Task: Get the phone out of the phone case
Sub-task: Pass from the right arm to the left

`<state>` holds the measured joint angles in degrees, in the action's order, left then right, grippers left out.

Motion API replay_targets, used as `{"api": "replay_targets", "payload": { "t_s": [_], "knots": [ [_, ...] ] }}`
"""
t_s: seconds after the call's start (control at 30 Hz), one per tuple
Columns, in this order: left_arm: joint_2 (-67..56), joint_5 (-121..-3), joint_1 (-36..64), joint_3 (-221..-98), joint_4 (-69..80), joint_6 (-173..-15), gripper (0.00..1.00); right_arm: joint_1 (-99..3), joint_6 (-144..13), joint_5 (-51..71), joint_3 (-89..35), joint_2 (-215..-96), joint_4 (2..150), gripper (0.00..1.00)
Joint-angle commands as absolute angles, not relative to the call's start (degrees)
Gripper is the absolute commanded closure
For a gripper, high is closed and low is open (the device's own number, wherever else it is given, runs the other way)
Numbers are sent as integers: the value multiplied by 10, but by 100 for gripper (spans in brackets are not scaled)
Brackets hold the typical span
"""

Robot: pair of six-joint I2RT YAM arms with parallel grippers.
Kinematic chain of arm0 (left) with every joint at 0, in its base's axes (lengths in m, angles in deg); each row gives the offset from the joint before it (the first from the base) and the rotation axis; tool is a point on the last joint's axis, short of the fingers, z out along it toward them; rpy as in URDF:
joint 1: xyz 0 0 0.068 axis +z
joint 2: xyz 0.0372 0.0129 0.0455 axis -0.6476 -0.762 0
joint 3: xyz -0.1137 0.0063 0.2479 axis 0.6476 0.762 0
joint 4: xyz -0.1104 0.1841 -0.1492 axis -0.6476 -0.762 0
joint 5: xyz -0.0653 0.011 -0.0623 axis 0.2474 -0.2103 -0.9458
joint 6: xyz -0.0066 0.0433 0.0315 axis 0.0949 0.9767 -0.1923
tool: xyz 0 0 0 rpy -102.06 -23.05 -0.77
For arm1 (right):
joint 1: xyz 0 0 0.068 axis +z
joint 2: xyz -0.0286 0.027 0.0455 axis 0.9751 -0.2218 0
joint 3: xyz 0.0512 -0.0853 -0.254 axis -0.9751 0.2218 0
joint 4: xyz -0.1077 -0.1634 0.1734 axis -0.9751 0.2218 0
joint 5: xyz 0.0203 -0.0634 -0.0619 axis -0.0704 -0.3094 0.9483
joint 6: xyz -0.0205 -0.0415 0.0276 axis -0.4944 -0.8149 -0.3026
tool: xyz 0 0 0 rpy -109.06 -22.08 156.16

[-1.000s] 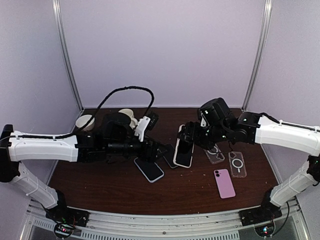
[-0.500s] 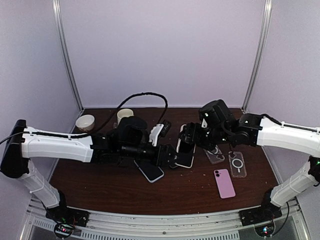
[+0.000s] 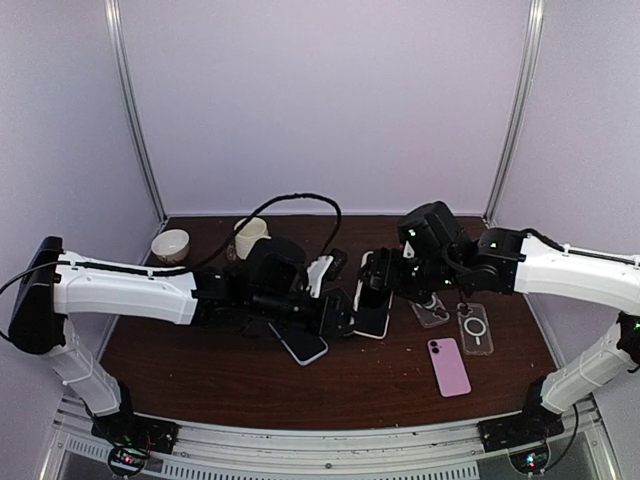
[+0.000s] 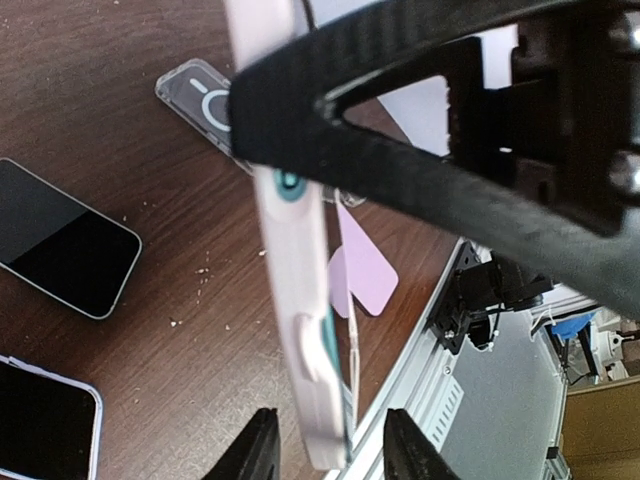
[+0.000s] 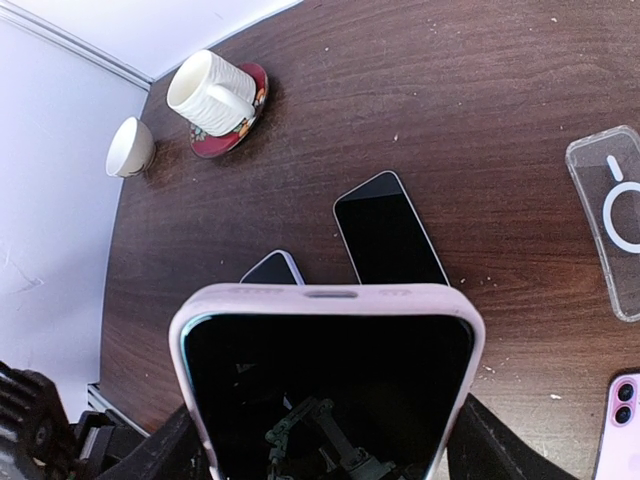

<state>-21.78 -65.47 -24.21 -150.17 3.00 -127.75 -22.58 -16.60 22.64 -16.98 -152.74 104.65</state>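
Observation:
My right gripper is shut across the width of the phone, which sits in its pale pink phone case and is held up off the table, dark screen toward the wrist camera. From above, the cased phone hangs between the two arms at mid-table. My left gripper is at the phone's free end. In the left wrist view the phone shows edge-on, its tip lying between the two jaws with a gap on each side. The left gripper is open.
Two bare dark phones lie on the brown table under the grippers. A pink phone and two clear cases lie to the right. A mug on a saucer and a small bowl stand at the back left.
My left arm has reached to the right, bringing its gripper up to the phone's end, and its jaws have narrowed. The right gripper and phone have barely moved.

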Motion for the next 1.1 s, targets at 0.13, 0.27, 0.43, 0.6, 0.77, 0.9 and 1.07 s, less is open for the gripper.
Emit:
{"api": "replay_targets", "payload": {
  "t_s": [0.13, 0.27, 0.43, 0.6, 0.77, 0.9, 1.07],
  "knots": [
    [-247, -683, -244, -1517, 68, -1298, 63, -220, -171, 244, -185, -1501, 1034, 55],
    [-253, -665, -245, -1519, 70, -1297, 82, -220, -170, 244, -180, -1497, 1035, 55],
    [-255, -651, -247, -1525, 61, -1292, 100, -220, -163, 251, -164, -1484, 1033, 54],
    [-236, -606, -251, -1545, 13, -1240, 100, -220, -169, 272, -153, -1466, 1049, 27],
    [-198, -536, -251, -1565, -47, -1065, 100, -231, -244, 295, -167, -1432, 1101, 1],
    [-162, -498, -249, -1569, -79, -857, 100, -250, -366, 287, -174, -1394, 1132, 0],
    [-132, -479, -223, -1564, -97, -613, 100, -255, -511, 268, -109, -1318, 1096, 0]
  ]
}}
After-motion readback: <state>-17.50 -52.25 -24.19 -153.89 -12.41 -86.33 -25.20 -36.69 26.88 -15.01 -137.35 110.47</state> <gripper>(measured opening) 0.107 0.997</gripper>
